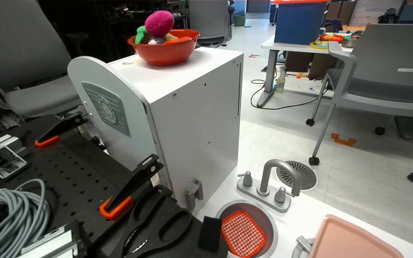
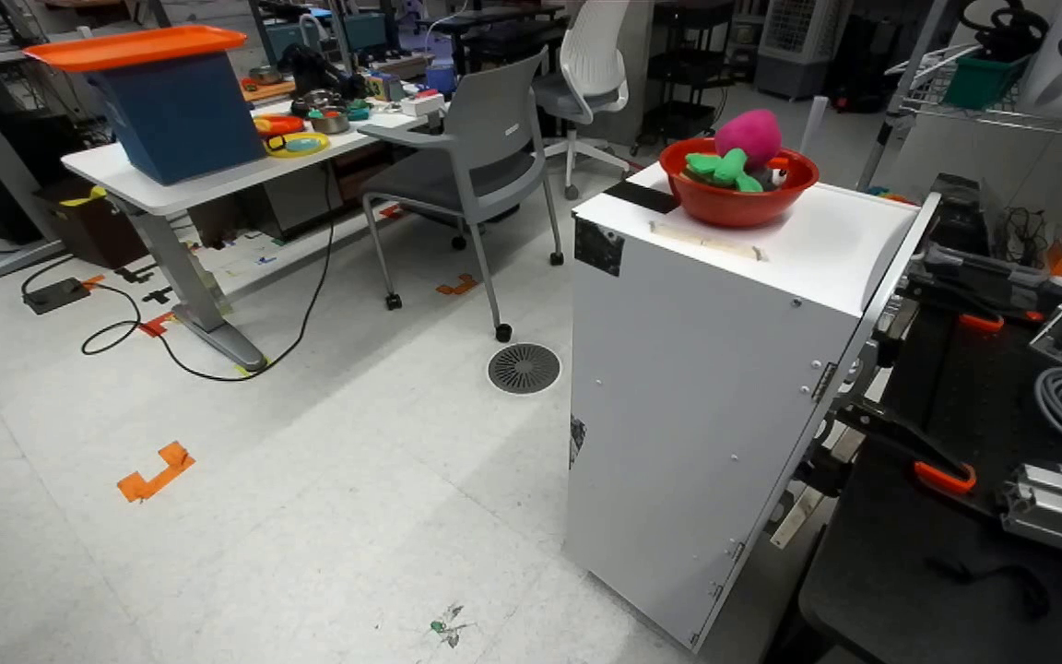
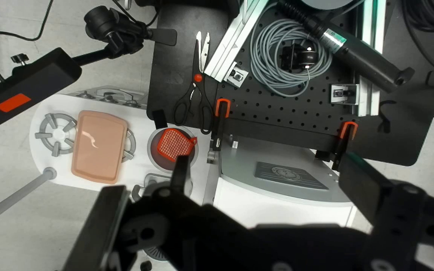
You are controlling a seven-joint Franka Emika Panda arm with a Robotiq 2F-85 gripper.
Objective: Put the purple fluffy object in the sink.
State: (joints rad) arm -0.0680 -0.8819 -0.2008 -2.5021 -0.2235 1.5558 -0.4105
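The purple fluffy object, a magenta plush ball, rests on top of other soft toys in the red bowl. In both exterior views that bowl stands on the tall white cabinet. Low beside the cabinet is the sink, a round grey basin with an orange-red grid piece lying in it. My gripper shows only in the wrist view, its fingers wide apart with nothing between them, high above the cabinet front. The purple fluffy object is not seen in the wrist view.
A silver faucet rises behind the basin, and a pink tray lies next to it. Clamps with orange tips, scissors and coiled grey cable are on the black table. A camera arm reaches in nearby.
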